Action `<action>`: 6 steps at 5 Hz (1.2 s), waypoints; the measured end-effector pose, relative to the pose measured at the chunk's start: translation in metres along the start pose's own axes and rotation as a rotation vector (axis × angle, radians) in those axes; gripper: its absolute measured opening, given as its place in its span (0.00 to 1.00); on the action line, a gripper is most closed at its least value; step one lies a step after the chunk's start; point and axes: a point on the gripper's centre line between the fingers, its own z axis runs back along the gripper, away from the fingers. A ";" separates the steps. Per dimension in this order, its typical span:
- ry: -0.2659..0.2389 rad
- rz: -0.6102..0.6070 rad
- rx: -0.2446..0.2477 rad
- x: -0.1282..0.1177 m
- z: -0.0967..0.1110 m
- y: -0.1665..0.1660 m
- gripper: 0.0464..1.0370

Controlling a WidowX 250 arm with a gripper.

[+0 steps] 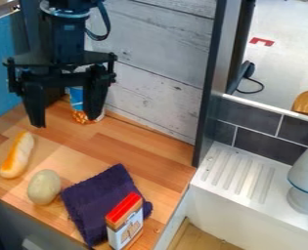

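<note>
Above the wooden counter (146,156), the black two-finger gripper (64,122) hangs with its fingers spread wide, gripping nothing. Behind it, a blue-and-orange cylindrical container (77,100) stands near the counter's back edge, by the grey plank wall (156,53); a yellow-white toy baguette (17,155) lies nearer the front edge.

No readable print — none at all.

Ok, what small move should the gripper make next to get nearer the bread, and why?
Probably a small shift toward the bread before lowering: the open, empty gripper hangs above the wooden counter, and in the image the bread lies below and left of its fingertips.
</note>
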 end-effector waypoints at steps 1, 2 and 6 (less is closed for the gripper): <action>0.010 -0.007 0.015 -0.001 -0.008 0.001 0.96; -0.037 -0.143 -0.010 0.001 -0.044 0.002 0.96; -0.045 -0.635 -0.186 0.030 -0.123 -0.037 0.96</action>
